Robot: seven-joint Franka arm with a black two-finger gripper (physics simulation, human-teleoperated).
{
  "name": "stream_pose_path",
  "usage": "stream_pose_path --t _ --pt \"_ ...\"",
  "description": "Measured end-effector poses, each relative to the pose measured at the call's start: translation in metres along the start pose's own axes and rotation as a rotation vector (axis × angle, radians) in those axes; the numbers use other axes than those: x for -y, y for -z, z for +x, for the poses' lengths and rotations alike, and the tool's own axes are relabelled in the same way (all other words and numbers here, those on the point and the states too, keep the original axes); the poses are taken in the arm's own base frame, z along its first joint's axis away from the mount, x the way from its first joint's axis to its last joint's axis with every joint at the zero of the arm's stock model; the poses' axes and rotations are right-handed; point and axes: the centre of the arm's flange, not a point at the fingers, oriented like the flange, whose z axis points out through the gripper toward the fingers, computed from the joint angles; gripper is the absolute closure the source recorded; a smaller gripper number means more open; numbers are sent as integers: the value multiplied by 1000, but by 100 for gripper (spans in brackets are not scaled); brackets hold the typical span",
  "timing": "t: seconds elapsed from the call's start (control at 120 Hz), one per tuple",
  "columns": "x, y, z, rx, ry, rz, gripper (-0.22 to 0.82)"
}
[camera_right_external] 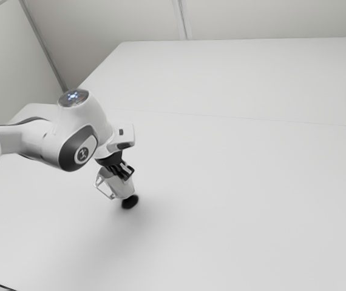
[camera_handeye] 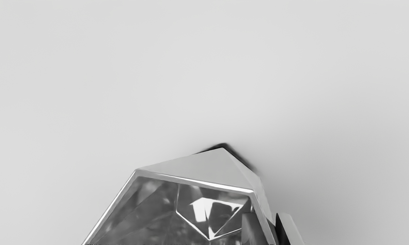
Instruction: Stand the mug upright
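Fingers (camera_handeye: 290,227) are pinching the mug (camera_right_external: 122,187) by its wall near the rim, and it looks tilted low at the surface (camera_right_external: 234,212), so I'd ease it level, get the base flat, then let go gently or it'll probably tip.

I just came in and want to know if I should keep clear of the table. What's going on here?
I'm a robot arm working to set this silvery mug upright. My gripper is shut on its wall, one finger inside and one outside. The mug is tilted, with its mouth up toward my hand, over a dark shadow on the table. I can't tell whether its base touches down. It isn't standing upright yet.
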Motion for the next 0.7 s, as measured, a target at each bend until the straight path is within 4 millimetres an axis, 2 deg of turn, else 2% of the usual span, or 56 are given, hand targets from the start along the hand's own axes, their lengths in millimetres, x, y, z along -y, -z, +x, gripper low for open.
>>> stream_pose_path --t 0.35,0.558,0.608,0.7 --pt "-1 -33 1 20 46 -5 74" --pt "-2 -45 2 29 72 -12 75" --pt "-2 -45 2 27 79 -13 70" --pt "-2 -42 3 18 90 -12 54"
